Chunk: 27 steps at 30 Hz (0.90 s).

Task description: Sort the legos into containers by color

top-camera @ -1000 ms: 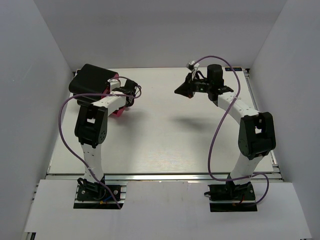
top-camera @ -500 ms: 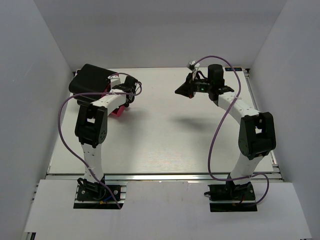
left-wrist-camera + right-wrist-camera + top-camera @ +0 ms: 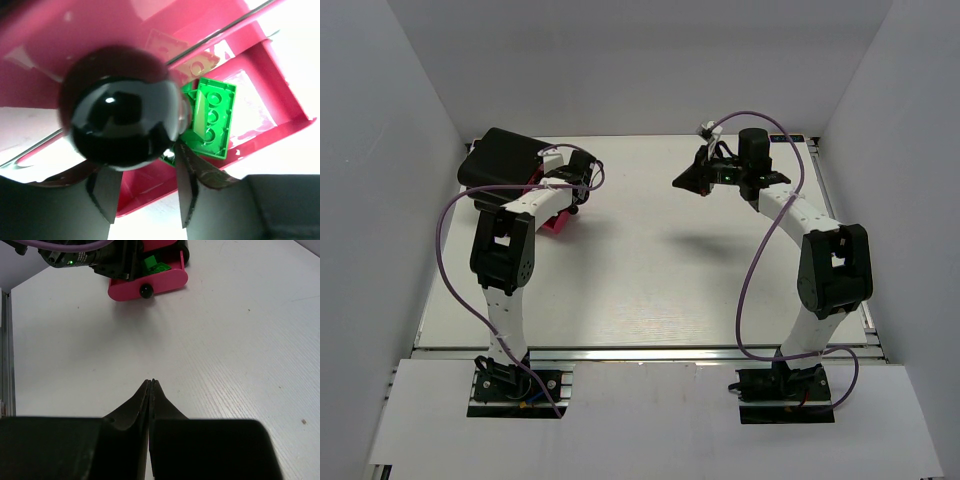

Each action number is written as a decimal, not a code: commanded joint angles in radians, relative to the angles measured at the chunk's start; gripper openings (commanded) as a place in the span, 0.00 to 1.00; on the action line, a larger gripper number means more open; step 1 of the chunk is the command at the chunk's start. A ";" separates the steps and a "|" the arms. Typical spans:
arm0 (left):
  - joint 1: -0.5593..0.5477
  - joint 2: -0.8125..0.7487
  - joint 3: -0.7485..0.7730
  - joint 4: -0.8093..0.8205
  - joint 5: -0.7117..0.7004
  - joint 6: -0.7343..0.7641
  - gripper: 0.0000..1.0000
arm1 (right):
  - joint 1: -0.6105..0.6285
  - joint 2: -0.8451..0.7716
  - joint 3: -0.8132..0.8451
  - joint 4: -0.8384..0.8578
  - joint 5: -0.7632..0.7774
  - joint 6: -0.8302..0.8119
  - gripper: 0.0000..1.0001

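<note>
Blurred black knob (image 3: 120,107) hides part of green legos (image 3: 214,119); left arm (image 3: 505,250) covers most of drawer (image 3: 556,224) from above

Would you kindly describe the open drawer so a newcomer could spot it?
At the table's far left stands a black cabinet. A magenta drawer juts from its foot onto the table. Unlike the drawer above, it is pulled out, with bright green legos inside.

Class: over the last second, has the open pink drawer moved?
No. In the top view the drawer sticks out just as far from the black cabinet as before.
</note>
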 commanded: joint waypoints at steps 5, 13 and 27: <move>-0.004 -0.020 0.007 0.107 0.058 0.082 0.61 | -0.010 -0.007 0.036 0.002 -0.032 -0.002 0.00; -0.004 -0.073 -0.057 0.234 0.122 0.159 0.66 | -0.010 -0.006 0.036 -0.012 -0.035 -0.016 0.00; -0.004 -0.293 -0.139 0.283 0.086 0.191 0.72 | -0.015 0.007 0.042 -0.021 -0.051 -0.021 0.00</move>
